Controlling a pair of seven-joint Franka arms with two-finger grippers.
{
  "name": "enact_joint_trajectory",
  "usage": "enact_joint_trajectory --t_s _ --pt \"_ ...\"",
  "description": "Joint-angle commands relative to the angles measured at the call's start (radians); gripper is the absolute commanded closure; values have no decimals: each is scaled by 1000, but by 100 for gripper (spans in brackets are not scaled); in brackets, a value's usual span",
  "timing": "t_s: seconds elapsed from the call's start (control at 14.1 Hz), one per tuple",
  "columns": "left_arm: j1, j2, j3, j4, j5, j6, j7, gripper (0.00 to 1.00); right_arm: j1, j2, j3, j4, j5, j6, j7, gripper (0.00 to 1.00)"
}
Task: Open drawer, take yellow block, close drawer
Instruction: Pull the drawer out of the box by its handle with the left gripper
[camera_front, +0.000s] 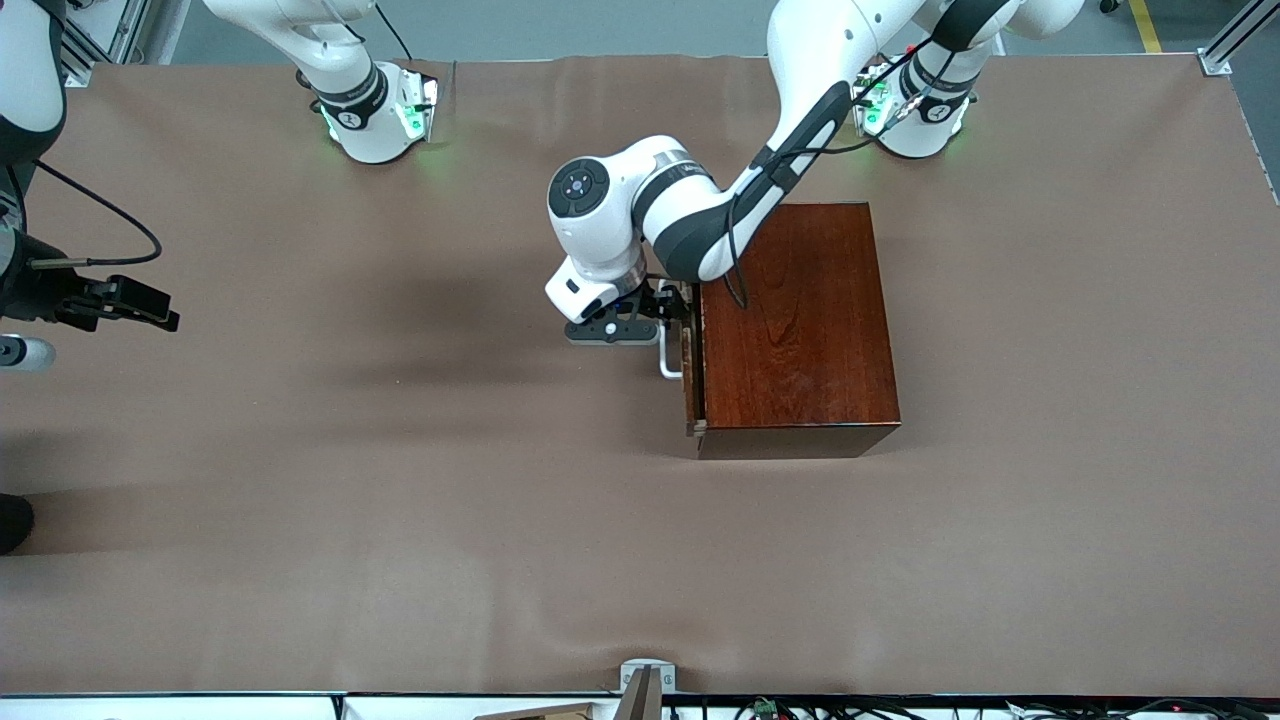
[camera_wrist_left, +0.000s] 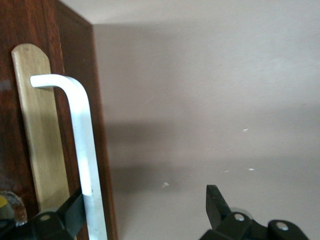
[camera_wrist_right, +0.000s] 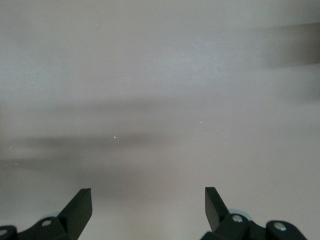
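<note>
From the high front camera, we see the left arm reaching across from its base to the front of the dark wooden box (camera_front: 795, 325), its left gripper (camera_front: 672, 305) pressed in at the white handle (camera_front: 668, 362) of the drawer (camera_front: 690, 370). The drawer looks barely out of the box, if at all, so we judge the opening step is only starting. The approach from the side makes sense: the handle faces the right arm's end of the counter (camera_front: 400, 520), and a pull has to run that way. The right gripper (camera_front: 150, 305) waits over the counter's edge at its own end, well apart from the box and out of the drawer's path.

In the left wrist view, the left gripper's fingers (camera_wrist_left: 215, 200) stand wide apart. The handle bar (camera_wrist_left: 85, 165) runs down past the inside of one finger, with the pale wood of the drawer front (camera_wrist_left: 40, 140) just beside it. Nothing is clamped yet; we read this as lining up to close on the bar.

In the right wrist view, the right gripper (camera_wrist_right: 148, 207) is fully spread and empty, with only bare counter beneath.

The yellow block shows in none of the views; we take it to be inside the drawer.
</note>
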Motion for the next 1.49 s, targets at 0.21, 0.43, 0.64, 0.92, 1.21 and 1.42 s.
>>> enact_joint_trajectory --t_s 0.21,0.43,0.64,0.92,1.21,1.42 --pt "-25 15 -8 17 9 99 -6 0 1 0 -2 4 7 -5 -3 0" --pt "-38 18 -8 17 8 121 -6 0 1 0 -2 4 7 -5 -3 0" --pt "-55 24 -9 18 -12 150 -6 0 1 0 -2 4 7 -5 -3 0" --pt "-58 26 -9 20 -69 211 -5 0 1 0 -2 4 7 -5 -3 0" --pt "-66 36 -9 20 -92 286 -2 0 25 33 -2 5 6 8 -3 0" --pt "-83 50 -9 20 -92 329 -2 0 50 70 -2 5 5 61 -3 0"
